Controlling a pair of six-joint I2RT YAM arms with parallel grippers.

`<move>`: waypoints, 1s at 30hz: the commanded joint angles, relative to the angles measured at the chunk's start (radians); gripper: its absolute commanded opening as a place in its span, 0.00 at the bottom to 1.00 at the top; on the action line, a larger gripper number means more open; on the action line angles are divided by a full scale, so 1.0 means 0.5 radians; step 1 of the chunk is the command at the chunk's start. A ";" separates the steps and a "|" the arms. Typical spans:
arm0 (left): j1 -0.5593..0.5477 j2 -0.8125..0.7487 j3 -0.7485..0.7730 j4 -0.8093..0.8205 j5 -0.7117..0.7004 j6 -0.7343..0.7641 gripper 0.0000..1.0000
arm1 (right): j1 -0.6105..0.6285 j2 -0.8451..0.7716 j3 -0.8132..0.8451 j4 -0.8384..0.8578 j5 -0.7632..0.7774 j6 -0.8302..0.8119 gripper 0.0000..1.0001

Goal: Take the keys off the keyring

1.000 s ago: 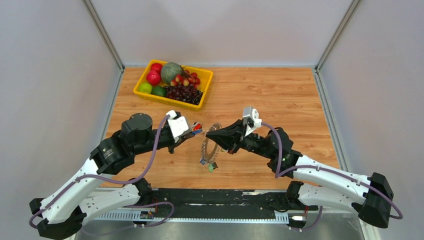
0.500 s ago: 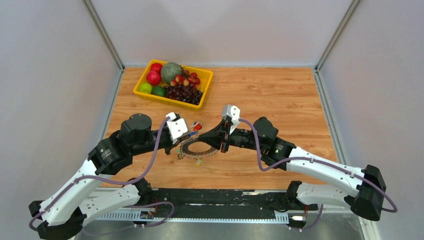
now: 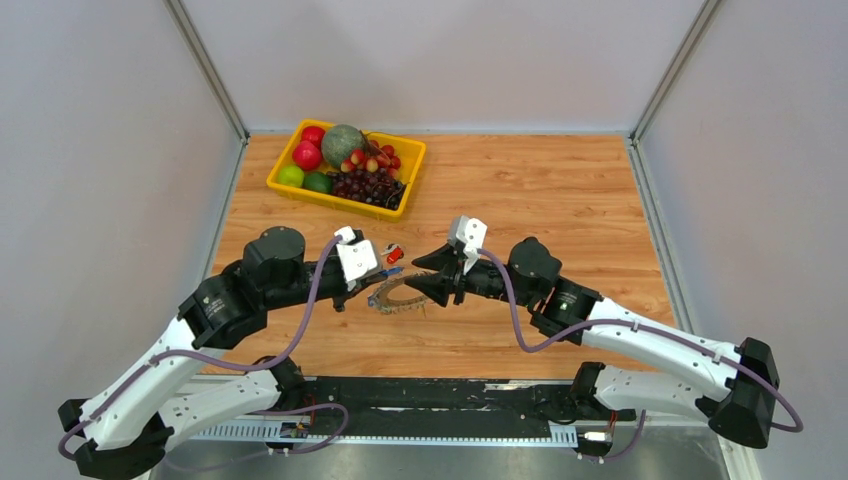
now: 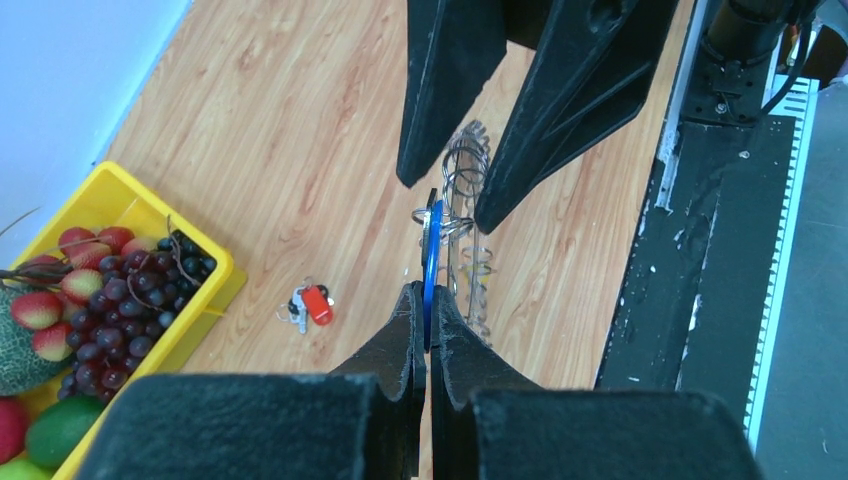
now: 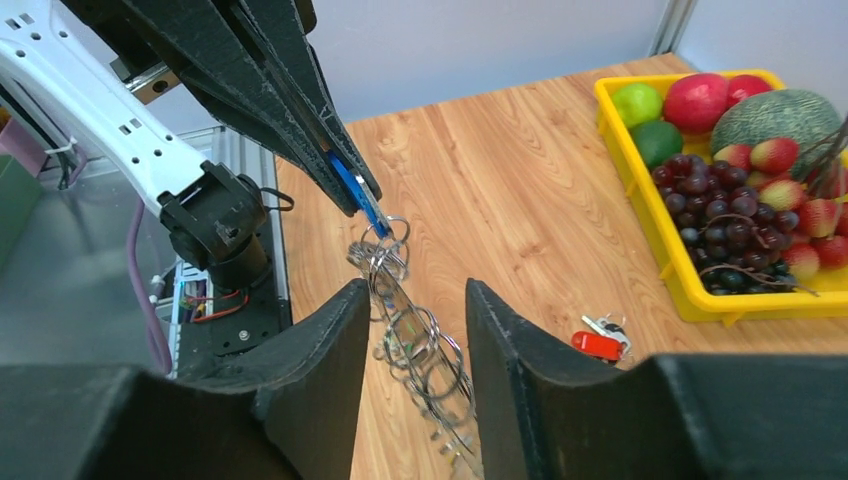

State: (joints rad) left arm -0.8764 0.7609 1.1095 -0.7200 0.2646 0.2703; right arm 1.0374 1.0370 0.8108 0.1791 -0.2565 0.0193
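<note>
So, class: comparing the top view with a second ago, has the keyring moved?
Yes. The keyring has shifted left over the table, staying close to the unmoved red key lying there.

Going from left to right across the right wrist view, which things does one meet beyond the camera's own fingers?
The blue key, held by the left gripper → keyring → red key → yellow tray.
</note>
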 commanded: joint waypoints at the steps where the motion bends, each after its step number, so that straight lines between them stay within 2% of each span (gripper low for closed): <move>1: -0.006 -0.013 0.119 0.144 0.047 -0.015 0.00 | 0.003 -0.118 -0.041 -0.002 0.082 -0.123 0.45; 7: -0.008 0.024 0.172 0.101 -0.008 -0.058 0.00 | 0.005 -0.251 -0.126 -0.004 0.109 -0.231 0.48; 15: -0.007 0.059 0.183 0.109 -0.164 -0.212 0.00 | 0.005 -0.374 -0.250 0.005 -0.043 -0.468 0.50; 22: -0.008 0.249 0.252 0.012 -0.687 -0.637 0.00 | 0.004 -0.442 -0.336 0.088 0.032 -0.473 0.52; 30: -0.008 0.517 0.538 -0.352 -0.959 -0.873 0.00 | 0.005 -0.427 -0.426 0.292 0.003 -0.358 0.51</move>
State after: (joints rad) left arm -0.8768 0.9863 1.2709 -0.8330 -0.1085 -0.0628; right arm 1.0374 0.8314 0.6193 0.2188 -0.2455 -0.1883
